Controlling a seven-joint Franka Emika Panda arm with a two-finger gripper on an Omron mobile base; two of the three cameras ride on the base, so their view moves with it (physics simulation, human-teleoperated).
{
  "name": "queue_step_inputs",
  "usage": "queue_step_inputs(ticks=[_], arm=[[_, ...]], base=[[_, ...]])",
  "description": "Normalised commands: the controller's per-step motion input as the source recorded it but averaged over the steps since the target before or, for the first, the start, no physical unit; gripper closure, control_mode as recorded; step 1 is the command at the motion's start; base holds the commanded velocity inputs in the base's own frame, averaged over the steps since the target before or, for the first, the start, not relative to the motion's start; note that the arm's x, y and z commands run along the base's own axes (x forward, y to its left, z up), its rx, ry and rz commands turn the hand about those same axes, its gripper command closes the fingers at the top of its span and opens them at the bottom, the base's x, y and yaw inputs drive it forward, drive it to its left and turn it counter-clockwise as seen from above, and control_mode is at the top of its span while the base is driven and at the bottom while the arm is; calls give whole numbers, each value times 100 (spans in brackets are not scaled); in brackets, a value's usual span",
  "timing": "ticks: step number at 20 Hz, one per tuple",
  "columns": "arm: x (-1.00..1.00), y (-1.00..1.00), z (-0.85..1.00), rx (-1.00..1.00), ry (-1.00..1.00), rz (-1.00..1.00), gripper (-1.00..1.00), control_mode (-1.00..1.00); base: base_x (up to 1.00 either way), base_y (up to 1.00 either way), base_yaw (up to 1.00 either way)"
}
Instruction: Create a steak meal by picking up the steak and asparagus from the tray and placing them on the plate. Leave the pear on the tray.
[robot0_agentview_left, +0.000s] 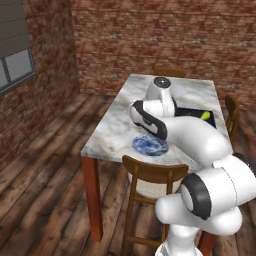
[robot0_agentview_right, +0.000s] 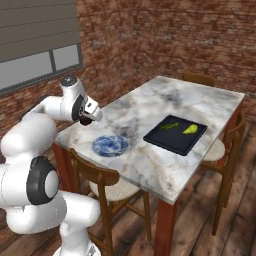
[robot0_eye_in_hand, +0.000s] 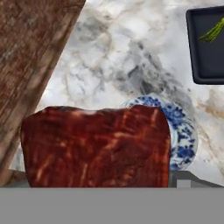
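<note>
Red-brown and marbled, the steak (robot0_eye_in_hand: 96, 146) sits right up against the hand camera, covering most of the lower half of that view and hiding the fingertips. The claw (robot0_agentview_right: 89, 116) stands about as wide as it goes, and with the meat sitting between its jaws that wide stance reads as a grip on the steak, though the contact itself is hidden. In the right base view the claw hangs over the near left corner of the marble table (robot0_agentview_right: 200, 105), just left of the plate (robot0_agentview_right: 110, 145) and above it. The blue and white plate lies bare on the table near its near edge; in the hand view its rim peeks out behind the steak on the right. The black tray (robot0_agentview_right: 175, 134) rests well apart from the plate, toward the right side of the table. On it lie the green asparagus (robot0_agentview_right: 169, 126) and, beside it to the right, the yellow pear (robot0_agentview_right: 189, 130), the two apart from each other.
</note>
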Motion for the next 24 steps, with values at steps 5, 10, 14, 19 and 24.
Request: queue_step_inputs(ticks=[5, 10, 14, 19, 24], arm=[[46, -24, -23, 0, 18, -16, 100, -100], [19, -22, -33, 0, 18, -6, 100, -100], [0, -11, -47, 0, 7, 0, 100, -100], [0, -3, -62, 0, 2, 0, 100, -100], [0, 0, -52, 0, 1, 0, 100, -100]], base=[[0, 0, 0], [0, 0, 0], [0, 0, 0], [0, 0, 0], [0, 0, 0]])
